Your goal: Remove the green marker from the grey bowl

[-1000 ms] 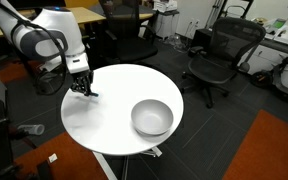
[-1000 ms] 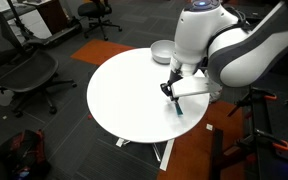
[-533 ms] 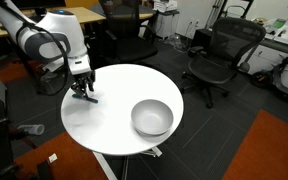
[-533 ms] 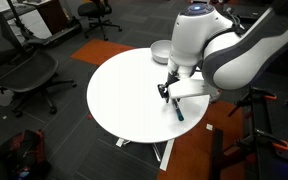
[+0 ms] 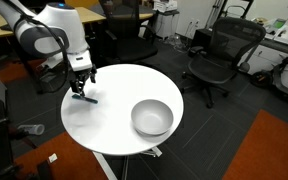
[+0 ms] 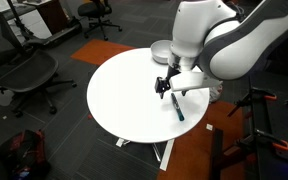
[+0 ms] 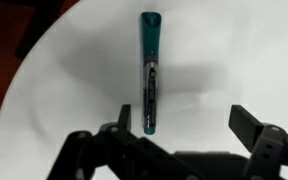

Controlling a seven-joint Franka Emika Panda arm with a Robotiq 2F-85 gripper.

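The green marker [image 7: 150,70] lies flat on the white round table [image 5: 114,125], outside the grey bowl [image 5: 152,117]. In both exterior views it rests near the table's edge [image 6: 177,108], far from the bowl [image 6: 160,50], which the arm partly hides only in the second. My gripper [image 7: 184,118] hangs a little above the table, open, with nothing between its fingers. In the wrist view the marker's lower end sits close to one finger [image 7: 124,115] and touches neither. In the exterior views the gripper [image 5: 80,84] [image 6: 164,86] hovers just over the marker [image 5: 84,98]. The bowl looks empty.
Black office chairs [image 5: 216,52] [image 6: 29,75] stand around the table. Desks [image 5: 79,15] line the back of the room. Orange carpet [image 5: 269,150] lies beyond the table, and a black stand [image 6: 259,120] is beside it.
The jaws went from shut on the marker to wide open. The marker now lies loose on the table, and the gripper has lifted slightly above it.
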